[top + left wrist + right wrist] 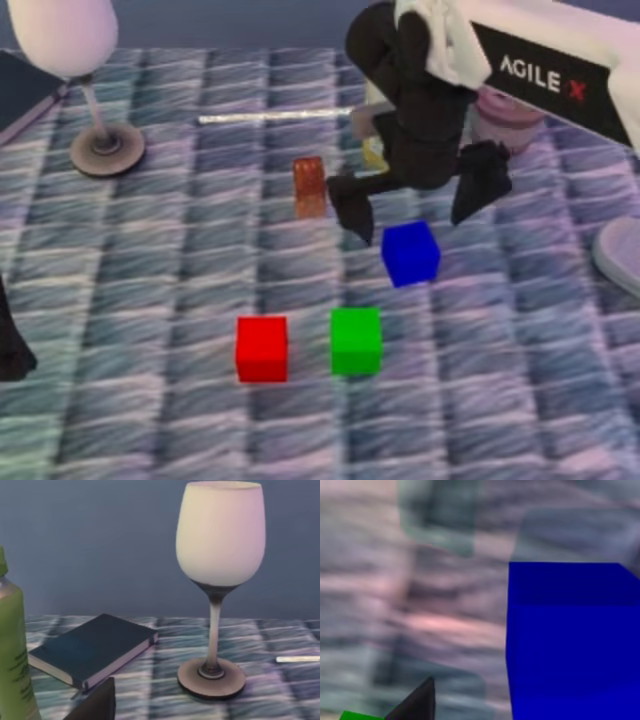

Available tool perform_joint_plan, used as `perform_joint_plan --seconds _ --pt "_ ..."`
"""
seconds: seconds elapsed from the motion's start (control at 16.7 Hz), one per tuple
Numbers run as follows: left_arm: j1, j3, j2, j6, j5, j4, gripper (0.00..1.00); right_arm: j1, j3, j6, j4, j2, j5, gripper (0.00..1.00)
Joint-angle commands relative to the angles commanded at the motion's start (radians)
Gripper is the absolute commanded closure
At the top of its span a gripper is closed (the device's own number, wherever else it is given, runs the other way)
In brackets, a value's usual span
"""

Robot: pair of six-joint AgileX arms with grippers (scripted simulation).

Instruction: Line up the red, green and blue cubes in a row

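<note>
The red cube (262, 348) and the green cube (356, 341) sit side by side on the table, a small gap between them. Behind and to the right of the green one rests the blue cube (410, 253), turned slightly. My right gripper (412, 222) hangs just above and behind the blue cube, open, its dark fingers (352, 208) spread wider than the cube and holding nothing. In the right wrist view the blue cube (570, 640) looms close, with one finger tip (417, 705) and a corner of the green cube (355, 716) showing. My left gripper (10, 350) is parked at the left edge, open.
A narrow reddish-brown patterned block (309, 185) stands behind the cubes, left of the right gripper. A wine glass (105, 145) and a dark book (95, 647) are at the back left, beside a green bottle (12, 655). A pale stick (275, 117) lies at the back.
</note>
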Motion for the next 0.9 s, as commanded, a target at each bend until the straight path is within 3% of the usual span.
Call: perform_joint_plan --seconds 0.3,0.6,0.9 --pt "0.0 0.0 0.0 0.0 0.0 0.0 0.0 0.003 -0.131 0.004 0.18 0.044 0.001 0.0" --pt "0.0 0.0 0.0 0.0 0.0 0.0 0.0 0.003 -0.143 0.004 0.194 0.049 0.001 0.0" --pt "0.0 0.0 0.0 0.0 0.0 0.0 0.0 0.003 -0.143 0.004 0.194 0.049 0.001 0.38"
